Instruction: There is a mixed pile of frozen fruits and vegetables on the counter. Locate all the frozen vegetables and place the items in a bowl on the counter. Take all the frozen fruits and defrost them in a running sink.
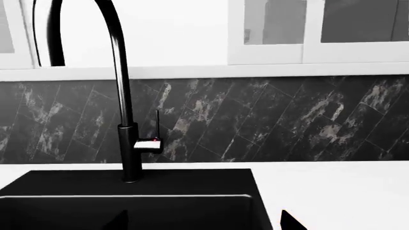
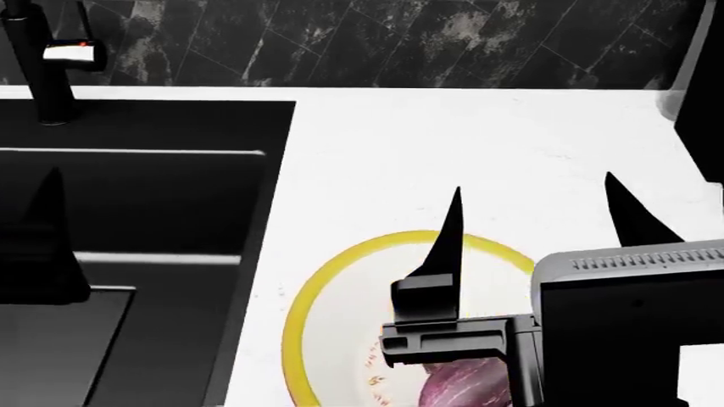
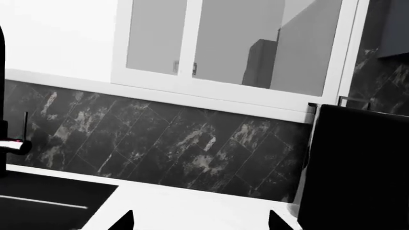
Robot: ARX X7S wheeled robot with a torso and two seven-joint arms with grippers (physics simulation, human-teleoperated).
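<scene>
dark marbled backsplash (image 1: 268, 120), white-framed window (image 3: 236, 48)

The bench (image 2: 476, 144) is a smooth white stone-like surface, running up to a dark marbled backsplash (image 2: 396, 42). A matte-black sink (image 2: 136, 195) is set into it. A black faucet (image 2: 46, 76) stands at the sink's rear edge, near the backsplash. A white bowl (image 2: 339, 280) with a yellow rim rests directly on the bench, just beside the sink. A dark block (image 3: 355, 167) stands on the bench against the backsplash, well apart from the sink.
</scene>
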